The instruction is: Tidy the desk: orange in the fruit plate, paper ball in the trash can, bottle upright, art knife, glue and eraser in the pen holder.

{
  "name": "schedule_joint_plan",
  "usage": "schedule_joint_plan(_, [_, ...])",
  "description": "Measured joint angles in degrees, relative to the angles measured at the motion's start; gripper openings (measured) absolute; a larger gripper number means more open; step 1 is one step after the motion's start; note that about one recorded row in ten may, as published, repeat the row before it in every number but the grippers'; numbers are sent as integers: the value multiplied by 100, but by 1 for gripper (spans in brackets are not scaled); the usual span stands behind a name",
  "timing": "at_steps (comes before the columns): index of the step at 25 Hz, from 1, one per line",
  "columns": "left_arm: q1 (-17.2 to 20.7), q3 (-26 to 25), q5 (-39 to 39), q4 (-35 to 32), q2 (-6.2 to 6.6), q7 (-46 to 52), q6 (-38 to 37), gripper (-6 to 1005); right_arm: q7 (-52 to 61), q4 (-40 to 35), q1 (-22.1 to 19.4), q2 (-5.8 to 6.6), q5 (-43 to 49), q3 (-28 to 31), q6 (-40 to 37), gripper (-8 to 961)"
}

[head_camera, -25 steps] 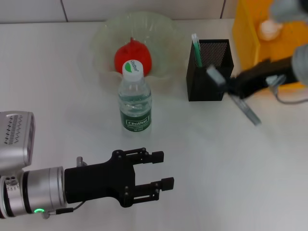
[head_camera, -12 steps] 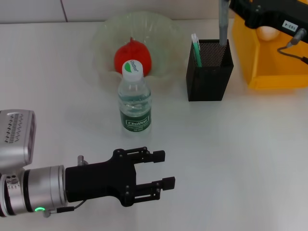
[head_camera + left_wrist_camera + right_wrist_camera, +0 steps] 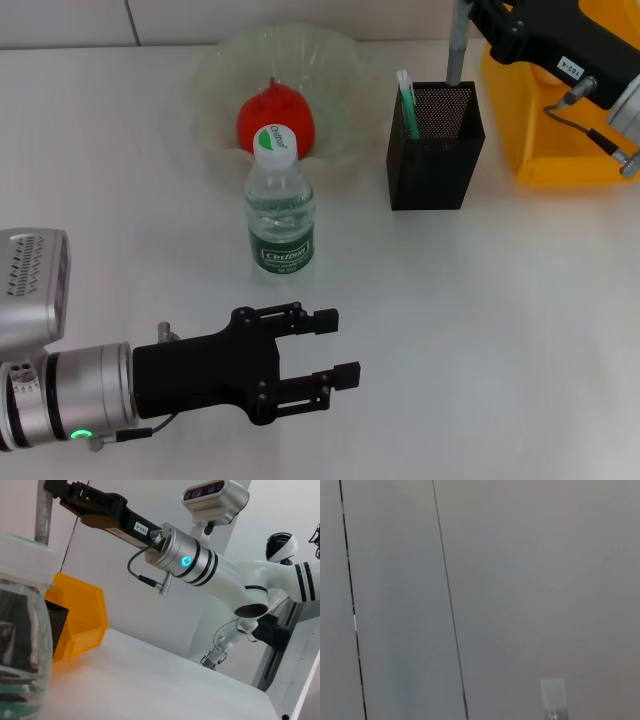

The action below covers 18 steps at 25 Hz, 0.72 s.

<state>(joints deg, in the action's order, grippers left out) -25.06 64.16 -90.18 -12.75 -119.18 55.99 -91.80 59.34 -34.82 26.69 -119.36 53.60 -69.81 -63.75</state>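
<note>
Head view first: our right gripper [image 3: 478,22] is clamped on the art knife [image 3: 456,45], holding it upright right above the pen holder [image 3: 434,145] with the tip at the back rim. The bottle [image 3: 281,205] stands well to the pen holder's left, the orange [image 3: 274,115] in the fruit plate [image 3: 340,75] behind it. The left gripper [image 3: 322,348] hangs open, far in front of the pen holder. If the knife is let go off-centre, we reckon it catches the rim and tips out — it's long.

Left wrist view: the knife [image 3: 43,510] over the pen holder [image 3: 56,622], on a plain white tabletop [image 3: 150,680].

Right wrist view: just grey wall.
</note>
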Motion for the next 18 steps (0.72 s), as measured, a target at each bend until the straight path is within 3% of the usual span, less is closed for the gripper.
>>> schedule_joint_plan(5, [-7,0,30,0,0,-15,3,663,27,19,2,1,-17,6,-16,173])
schedule_joint_plan(10, [-3,0,71,0,0,-17,0,663,61,22,-27,1,-24,9,-41,372])
schedule_joint_plan(13, [-2,0,71,0,0,-18,-7,663,148,-14,-71,2,-24,11,-169,416])
schedule_joint_plan(18, [21,-1,73,-1,7,-18,-54,663,1032,-658,-554,165,718,74,-1098,490])
